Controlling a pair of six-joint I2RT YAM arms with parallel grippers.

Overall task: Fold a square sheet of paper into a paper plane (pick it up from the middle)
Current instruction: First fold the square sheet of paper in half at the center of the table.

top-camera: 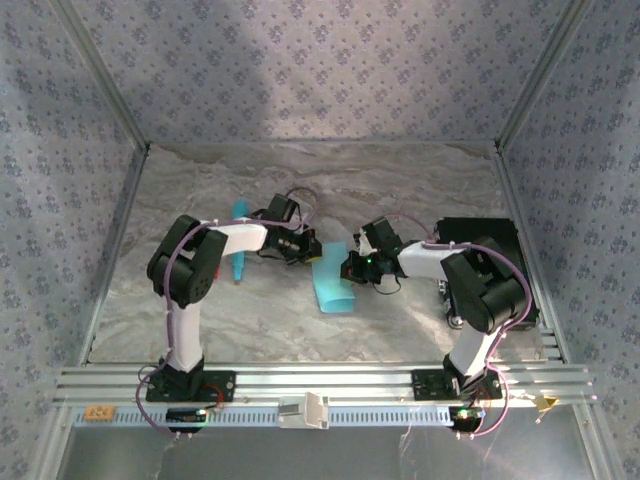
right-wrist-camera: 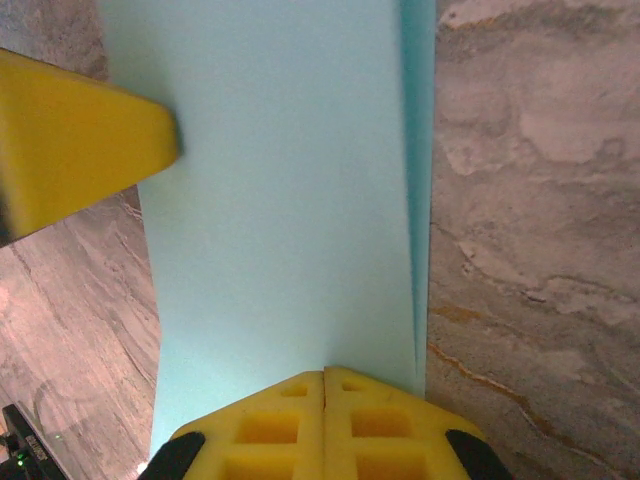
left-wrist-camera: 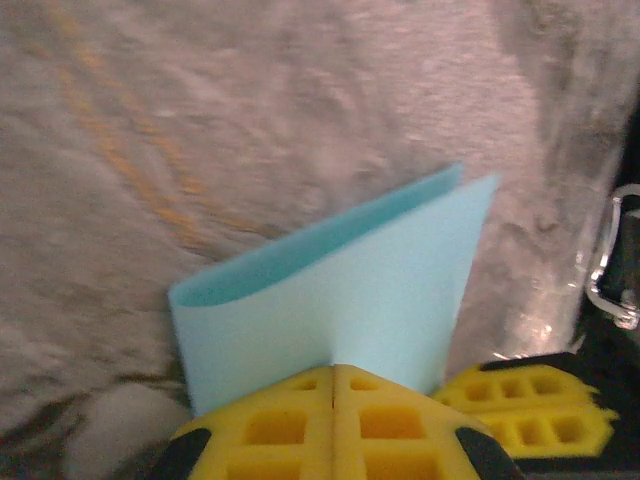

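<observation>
1. Now I see my left gripper (left-wrist-camera: pixel 335 415) shut and pressing on one edge of the square sheet of paper (left-wrist-camera: pixel 350 300).
2. My right gripper (right-wrist-camera: pixel 325 420) is pinched shut on another edge.
3. The sheet is doubled over between them, above the middle of the table (top-camera: pixel 250 310).

Soft, even overhead light; the table (left-wrist-camera: pixel 200 120) beyond the square sheet of paper (left-wrist-camera: pixel 350 290) looks blurred in the left wrist view.

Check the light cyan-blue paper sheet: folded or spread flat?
Folded. The light cyan-blue paper sheet is doubled over, two layers meeting at a rounded bend; left pincer presses on it and right pincer pinches it.
</observation>
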